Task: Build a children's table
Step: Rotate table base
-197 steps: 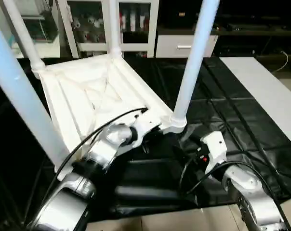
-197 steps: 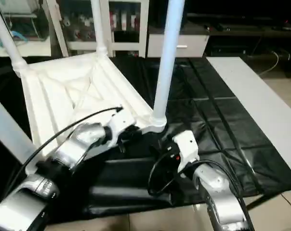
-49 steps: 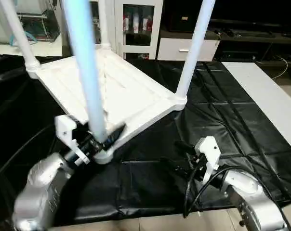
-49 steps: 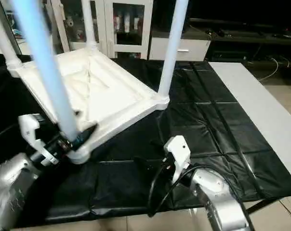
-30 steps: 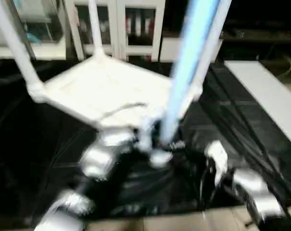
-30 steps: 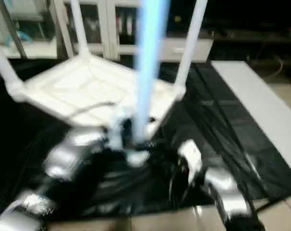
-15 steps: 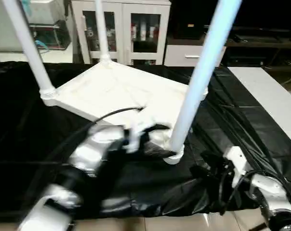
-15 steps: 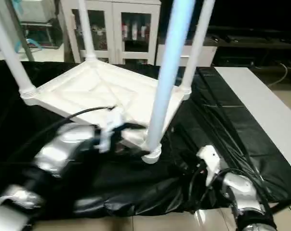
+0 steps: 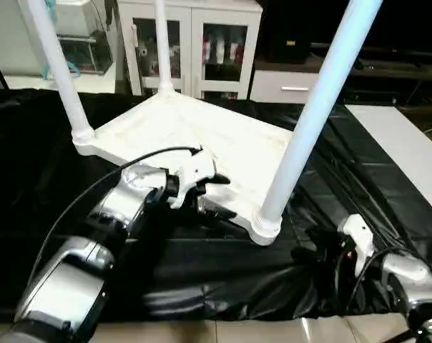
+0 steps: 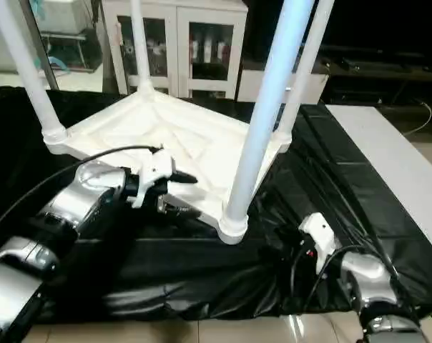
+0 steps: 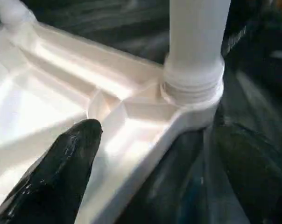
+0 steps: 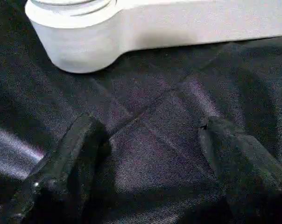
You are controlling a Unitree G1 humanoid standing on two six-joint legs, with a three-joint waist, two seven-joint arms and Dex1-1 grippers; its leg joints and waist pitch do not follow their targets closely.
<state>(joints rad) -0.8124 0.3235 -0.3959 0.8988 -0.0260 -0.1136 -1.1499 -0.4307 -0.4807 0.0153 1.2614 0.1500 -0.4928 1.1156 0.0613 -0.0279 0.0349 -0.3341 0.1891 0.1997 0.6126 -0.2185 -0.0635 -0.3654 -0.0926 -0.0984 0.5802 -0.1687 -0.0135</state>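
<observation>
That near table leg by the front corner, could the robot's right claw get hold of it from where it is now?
Probably yes. The right claw is open and empty, low over the black sheet, facing the corner socket of the near leg, with nothing between them.

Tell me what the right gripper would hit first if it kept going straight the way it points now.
Probably the near corner socket of the upturned children's table, where a leg stands. The open right gripper hovers over the black sheet and points toward that corner; depth is hard to judge.
</observation>
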